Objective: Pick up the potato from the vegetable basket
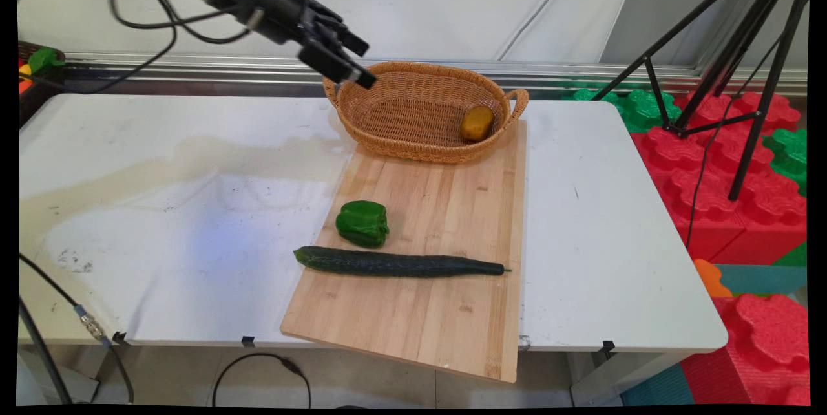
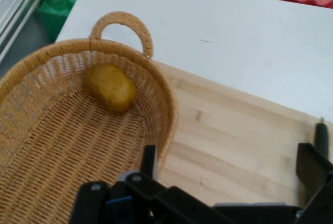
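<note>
My black gripper (image 1: 360, 64) hangs open and empty above the left end of a woven wicker basket (image 1: 413, 147). A yellow-brown potato (image 1: 477, 123) lies inside the basket at its right end; in the hand view the potato (image 2: 110, 87) rests against the basket wall (image 2: 164, 104) near the handle. The basket stands on the far end of a wooden cutting board (image 1: 446, 208). A green bell pepper (image 1: 363, 223) and a long dark cucumber (image 1: 397, 264) lie on the board nearer the front, well below my gripper (image 2: 229, 177).
The white table (image 1: 161, 208) spreads left and right of the board. A black tripod (image 1: 730, 79) and red and green foam blocks (image 1: 723, 176) stand off the table's right side. Black cables hang at the upper left and the front left corner.
</note>
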Motion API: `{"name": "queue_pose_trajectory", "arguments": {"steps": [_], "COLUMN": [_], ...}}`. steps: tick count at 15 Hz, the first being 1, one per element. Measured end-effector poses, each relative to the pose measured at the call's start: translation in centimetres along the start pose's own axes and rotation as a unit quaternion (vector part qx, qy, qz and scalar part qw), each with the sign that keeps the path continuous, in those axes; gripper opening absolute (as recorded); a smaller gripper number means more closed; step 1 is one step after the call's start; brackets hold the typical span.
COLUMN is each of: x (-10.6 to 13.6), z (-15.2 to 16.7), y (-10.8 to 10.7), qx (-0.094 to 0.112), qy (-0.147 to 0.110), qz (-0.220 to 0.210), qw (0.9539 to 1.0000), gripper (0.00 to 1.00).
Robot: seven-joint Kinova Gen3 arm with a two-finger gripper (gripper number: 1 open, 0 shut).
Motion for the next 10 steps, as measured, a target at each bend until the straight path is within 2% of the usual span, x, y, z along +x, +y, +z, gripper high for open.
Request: {"name": "queue_pose_trajectory", "arguments": {"steps": [10], "x": [2.5], "z": [9.8], "y": [-2.8], "qx": [0.038], "qy": [-0.025], "qz": [-0.021], "qw": [0.9988], "gripper": [1.0]}}
